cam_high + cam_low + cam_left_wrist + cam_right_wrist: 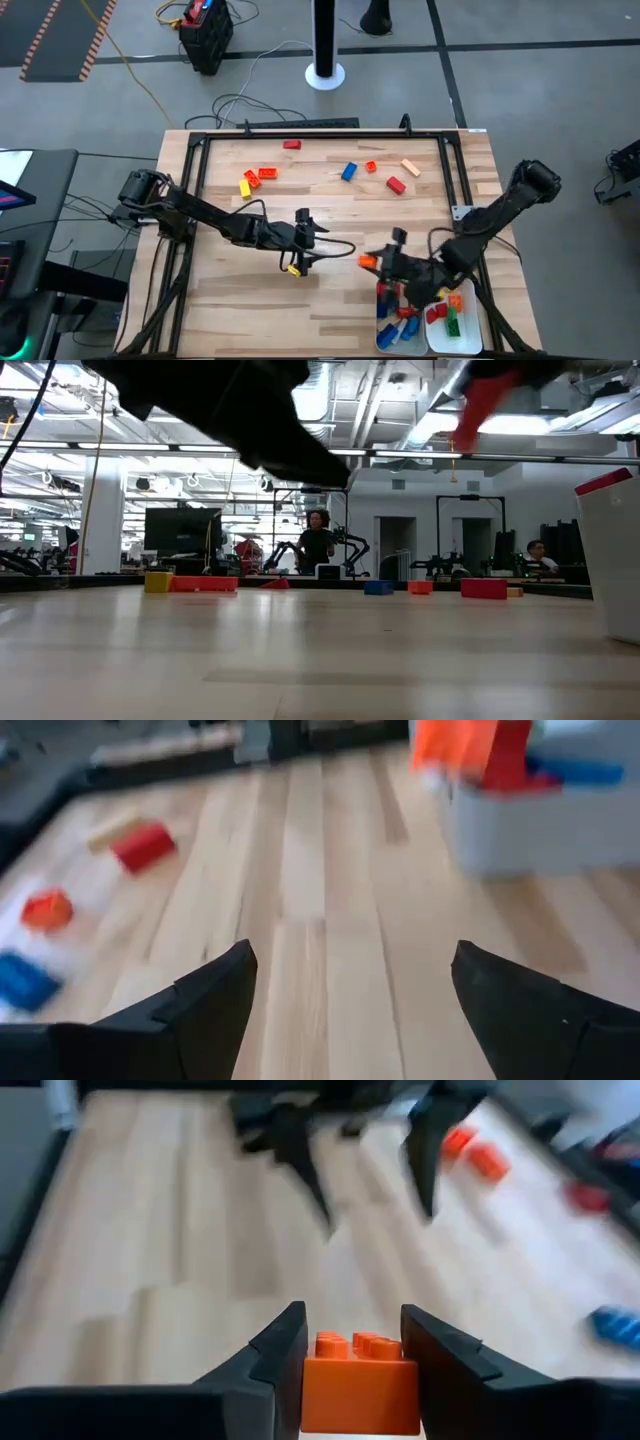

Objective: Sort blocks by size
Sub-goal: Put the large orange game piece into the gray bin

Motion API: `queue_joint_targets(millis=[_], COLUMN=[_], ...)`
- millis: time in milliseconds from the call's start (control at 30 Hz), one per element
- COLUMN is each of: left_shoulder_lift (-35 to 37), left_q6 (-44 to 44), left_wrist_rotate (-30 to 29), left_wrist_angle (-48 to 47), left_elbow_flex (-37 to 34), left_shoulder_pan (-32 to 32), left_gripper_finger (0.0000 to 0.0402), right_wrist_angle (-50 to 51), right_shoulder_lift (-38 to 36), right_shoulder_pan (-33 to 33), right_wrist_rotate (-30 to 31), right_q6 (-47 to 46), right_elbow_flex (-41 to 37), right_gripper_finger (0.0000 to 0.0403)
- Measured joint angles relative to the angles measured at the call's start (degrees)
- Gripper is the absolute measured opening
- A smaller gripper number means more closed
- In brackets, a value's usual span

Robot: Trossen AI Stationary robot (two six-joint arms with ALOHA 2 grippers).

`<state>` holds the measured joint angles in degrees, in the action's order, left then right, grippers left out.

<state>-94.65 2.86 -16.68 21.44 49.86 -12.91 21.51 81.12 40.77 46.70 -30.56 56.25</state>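
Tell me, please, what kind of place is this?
Probably a robotics lab in a large open industrial hall. The low view shows monitors, other robot arms and people at work under exposed ceiling ducts. The high view shows a wooden table on a concrete floor with cables.

A dark robot arm (250,420) crossed the picture from 10 o'clock toward the centre top. At 1 o'clock an orange-red piece (480,410) hung blurred below the upper edge. Along the wooden bench's (300,660) far edge sat a yellow block (158,582), a long red block (203,584), a blue block (378,588), an orange block (420,587) and another red block (484,588). A white tray wall (612,555) stood at 3 o'clock. A person (317,545) stood in the room behind.
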Motion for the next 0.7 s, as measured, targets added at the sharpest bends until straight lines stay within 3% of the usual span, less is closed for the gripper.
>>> queue_joint_targets(millis=[233, 400, 700], left_shoulder_lift=[3.8, 6.5, 7.1], left_q6=[-2.1, -2.7, -4.5], left_wrist_rotate=[0.0, 0.0, 0.0], left_wrist_angle=[-9.2, -11.6, -12.9], left_elbow_flex=[0.0, 0.0, 0.0], left_shoulder_pan=[0.5, 0.7, 0.7], left_gripper_finger=[0.0320, 0.0320, 0.0320], right_wrist_angle=[8.2, 8.4, 10.3], right_shoulder_lift=[-1.2, -0.2, 6.2], right_shoulder_pan=[10.2, 16.3, 20.1], right_wrist_rotate=[-1.9, -1.7, -1.6], right_q6=[-16.4, -23.5, -37.4], right_elbow_flex=[0.0, 0.0, 0.0], right_gripper_finger=[0.0171, 0.0167, 0.0176])
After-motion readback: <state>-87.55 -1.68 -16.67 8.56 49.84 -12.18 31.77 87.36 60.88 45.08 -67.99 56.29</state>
